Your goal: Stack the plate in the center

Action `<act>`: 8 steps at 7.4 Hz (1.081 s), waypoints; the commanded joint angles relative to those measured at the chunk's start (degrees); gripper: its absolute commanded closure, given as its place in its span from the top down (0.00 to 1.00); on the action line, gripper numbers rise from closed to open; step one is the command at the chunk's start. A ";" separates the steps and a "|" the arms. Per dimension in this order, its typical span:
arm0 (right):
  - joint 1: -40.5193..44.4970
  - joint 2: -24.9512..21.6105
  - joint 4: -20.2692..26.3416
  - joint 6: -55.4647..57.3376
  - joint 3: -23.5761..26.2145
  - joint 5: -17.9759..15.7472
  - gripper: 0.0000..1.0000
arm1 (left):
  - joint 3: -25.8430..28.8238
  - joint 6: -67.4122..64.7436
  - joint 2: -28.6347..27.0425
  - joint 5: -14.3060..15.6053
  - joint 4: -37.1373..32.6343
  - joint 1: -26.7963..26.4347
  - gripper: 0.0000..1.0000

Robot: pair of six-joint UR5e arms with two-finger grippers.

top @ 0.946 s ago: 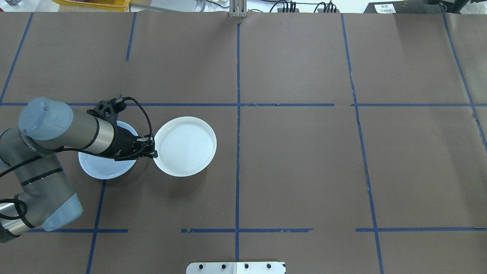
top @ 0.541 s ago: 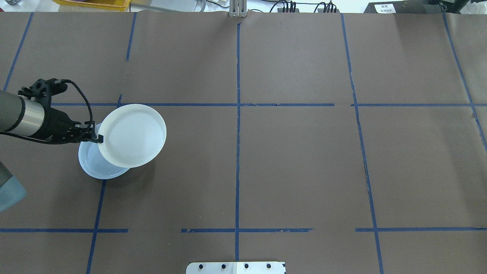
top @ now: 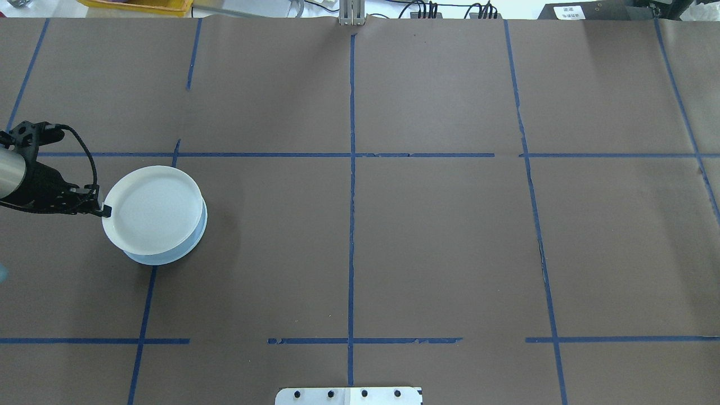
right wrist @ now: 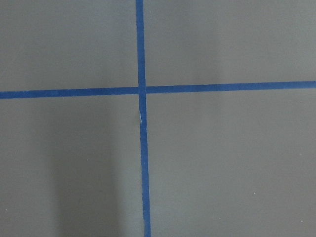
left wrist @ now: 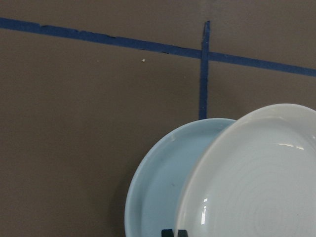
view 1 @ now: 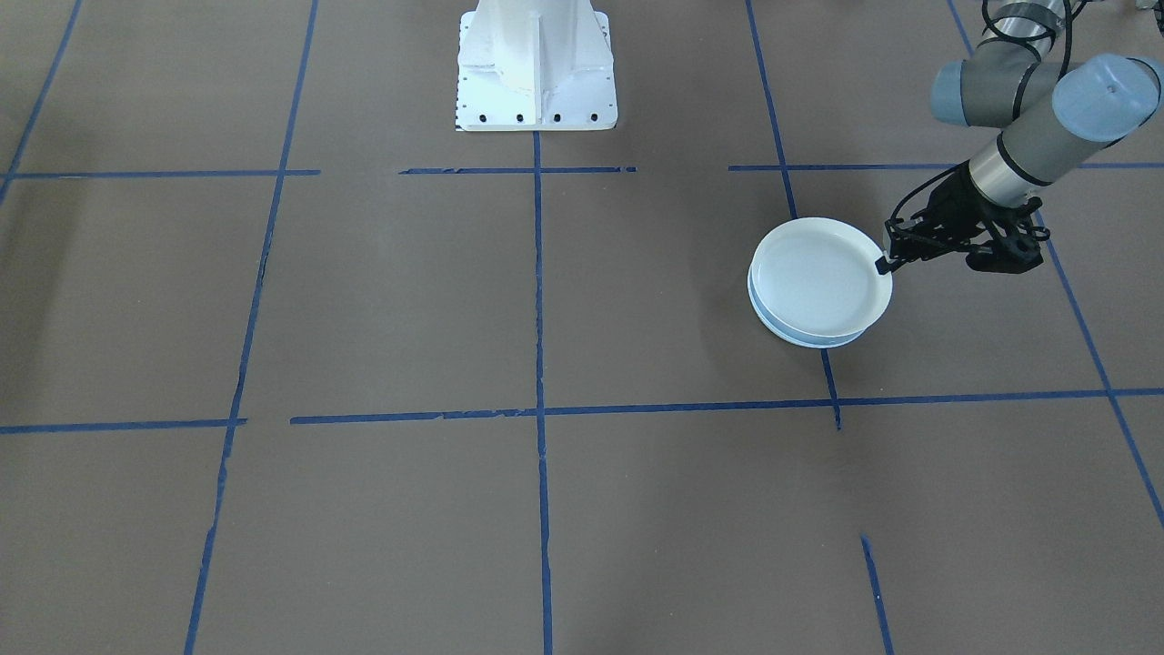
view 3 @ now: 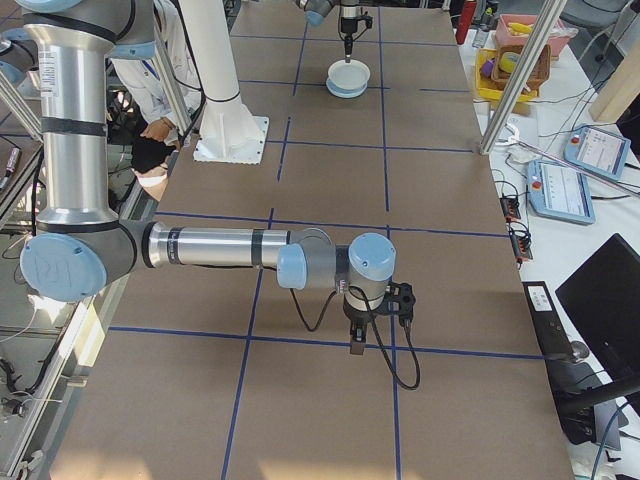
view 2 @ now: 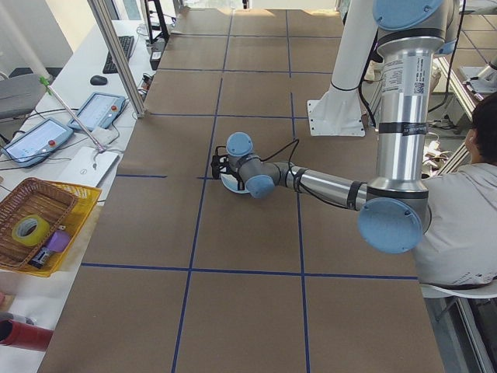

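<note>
Plates nearly met. From the front we saw the left gripper point(view 1: 884, 263) clamped on the rim of the white ringed plate point(view 1: 823, 277), held over the bluish plate point(view 1: 800, 334) on the desk point(view 1: 546, 509). Overhead, the carried plate point(top: 151, 208) had swung back from beside the bluish plate point(top: 188, 249) within a second to cover most of it, so we judged release was near. The right gripper point(view 3: 357, 345) showed plainly from the side; we could tell it was empty.

Only stuff near the left gripper point(top: 104, 212) fingers is the ringed plate point(top: 152, 209) over the bluish plate point(top: 194, 239); open table point(top: 394, 225) beyond.
</note>
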 commanded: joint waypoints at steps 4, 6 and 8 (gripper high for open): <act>0.00 0.00 0.00 -0.04 0.00 0.00 1.00 | 2.87 1.40 -0.60 -2.34 -0.02 0.34 0.99; 0.00 0.00 0.00 0.05 0.00 -0.09 1.00 | 2.00 1.57 -0.17 -2.43 -0.02 -0.18 1.00; 0.00 0.00 0.00 0.05 0.00 0.00 1.00 | 2.17 8.81 1.06 -3.92 1.03 -7.87 1.00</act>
